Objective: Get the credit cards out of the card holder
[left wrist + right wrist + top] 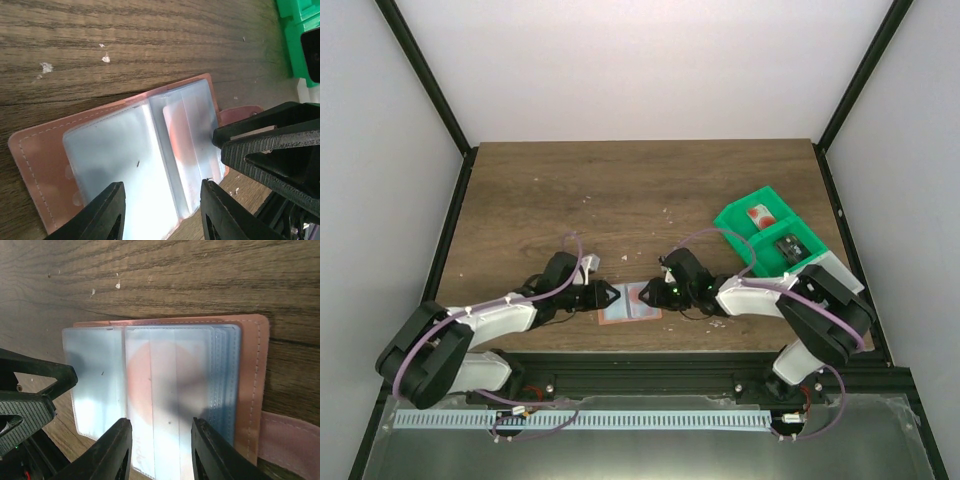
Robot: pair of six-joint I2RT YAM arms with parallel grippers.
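Note:
The card holder (pixel 630 304) lies open on the table between both grippers, tan-pink cover down and light blue sleeves up. Through a sleeve shows a card with a red patch (pixel 150 385) (pixel 181 137). My left gripper (pixel 616 296) (pixel 162 212) is open, its fingers straddling the left sleeves (pixel 120 160) just above them. My right gripper (pixel 647 292) (pixel 161 452) is open too, with its fingers on either side of the sleeve holding that card. A red-and-white credit card (pixel 758 215) and a dark one (pixel 787 245) lie in the green tray.
The green compartment tray (pixel 732 222) (pixel 295 30) stands at the right, near the right arm's elbow. The holder's strap (pixel 292 432) sticks out on its right side. Small white crumbs (pixel 46 67) dot the wood beyond the holder.

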